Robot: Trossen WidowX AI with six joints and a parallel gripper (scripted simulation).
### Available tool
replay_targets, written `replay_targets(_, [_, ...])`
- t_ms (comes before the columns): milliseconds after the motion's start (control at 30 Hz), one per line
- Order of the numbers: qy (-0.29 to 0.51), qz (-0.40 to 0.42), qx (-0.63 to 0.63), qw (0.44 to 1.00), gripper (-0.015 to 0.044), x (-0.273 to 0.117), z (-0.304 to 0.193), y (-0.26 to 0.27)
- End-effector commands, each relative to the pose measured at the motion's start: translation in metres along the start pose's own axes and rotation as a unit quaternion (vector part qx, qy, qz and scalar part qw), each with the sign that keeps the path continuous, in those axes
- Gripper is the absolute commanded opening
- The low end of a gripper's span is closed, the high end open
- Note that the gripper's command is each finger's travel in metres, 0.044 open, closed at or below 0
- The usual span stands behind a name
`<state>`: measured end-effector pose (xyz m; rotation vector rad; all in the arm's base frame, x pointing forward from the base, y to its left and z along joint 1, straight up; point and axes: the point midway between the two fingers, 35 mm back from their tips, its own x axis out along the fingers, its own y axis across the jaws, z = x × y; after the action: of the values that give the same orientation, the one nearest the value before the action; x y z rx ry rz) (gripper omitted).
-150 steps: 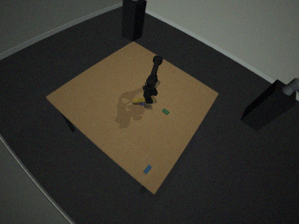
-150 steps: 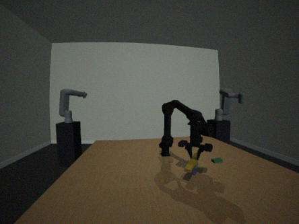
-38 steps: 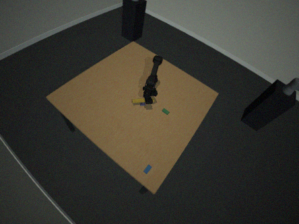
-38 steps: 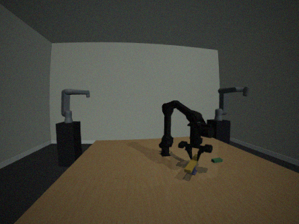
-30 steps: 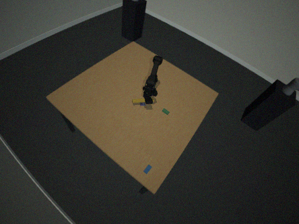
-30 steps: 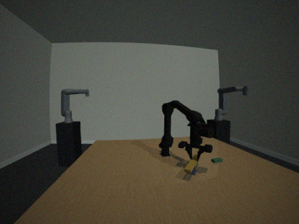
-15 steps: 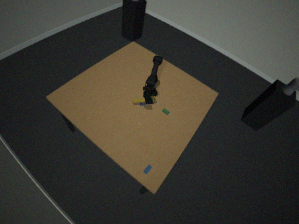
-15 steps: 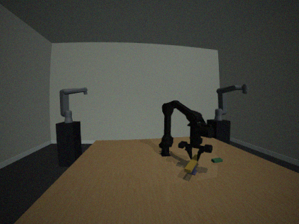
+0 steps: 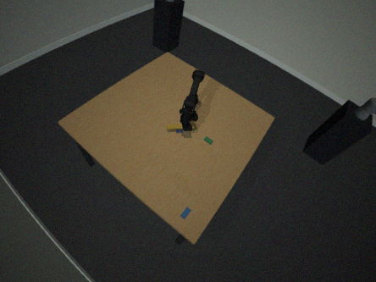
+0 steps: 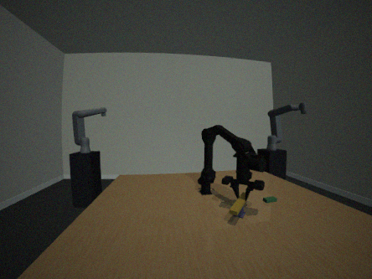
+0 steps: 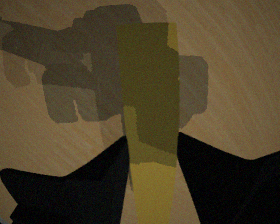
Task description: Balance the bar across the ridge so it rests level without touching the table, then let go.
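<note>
The yellow bar [image 9: 171,127] [image 10: 237,207] [image 11: 150,85] is held between the fingers of my gripper [image 9: 187,129] [image 10: 241,199] [image 11: 151,140], which is shut on it. The bar's near end in the exterior view looks raised over the table, with a shadow below it. The small blue-purple ridge [image 9: 179,131] [image 10: 241,214] shows beside and under the bar, close to the fingers. Whether the bar touches the ridge, and whether it is exactly level, I cannot tell. The ridge is not visible in the wrist view.
A green block [image 9: 208,141] [image 10: 270,199] lies on the wooden table [image 9: 127,107] [image 10: 147,236], a short way from the gripper. A flat blue piece [image 9: 185,212] lies near the table's bottom corner in the top view. Two grey arms on black pedestals stand off the table.
</note>
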<state>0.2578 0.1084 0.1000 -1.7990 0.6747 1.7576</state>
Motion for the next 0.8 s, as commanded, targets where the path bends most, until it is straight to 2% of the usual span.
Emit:
replay_targets(0, [0.0,0.0,0.0,1.0,0.0,0.0,0.0,0.0])
replay_targets(133, [0.0,0.0,0.0,1.0,0.0,0.0,0.0,0.0])
replay_targets(333, [0.0,0.0,0.0,1.0,0.0157,0.0,0.0,0.0])
replay_targets(367, [0.0,0.0,0.0,1.0,0.0167,0.0,0.0,0.0])
replay_targets(767, [0.0,0.0,0.0,1.0,0.0167,0.0,0.0,0.0])
